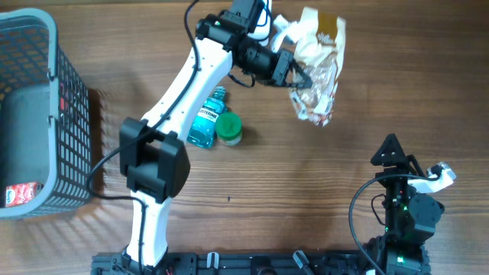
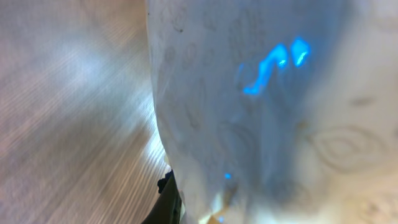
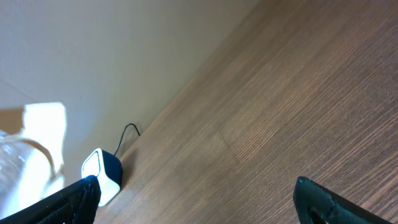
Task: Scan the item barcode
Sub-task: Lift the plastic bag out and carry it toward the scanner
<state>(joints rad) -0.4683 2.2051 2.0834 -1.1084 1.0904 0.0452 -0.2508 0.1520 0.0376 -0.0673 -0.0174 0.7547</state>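
A crinkled clear bag of pale snacks (image 1: 317, 72) with a tan label hangs above the far middle of the table. My left gripper (image 1: 294, 74) is shut on the bag's left edge. In the left wrist view the bag (image 2: 261, 112) fills most of the frame with blue light spots on it, and only one dark finger (image 2: 169, 202) shows. A small black and white scanner box (image 3: 99, 176) stands at the table's far edge by the wall, the bag (image 3: 25, 162) just right of it. My right gripper (image 1: 393, 149) rests open at the near right, its jaws wide apart (image 3: 199, 196) over bare wood.
A grey mesh basket (image 1: 46, 76) stands at the left edge with a red packet (image 1: 19, 195) inside. A blue mouthwash bottle (image 1: 208, 121) and a green-lidded jar (image 1: 228, 128) lie side by side below the left arm.
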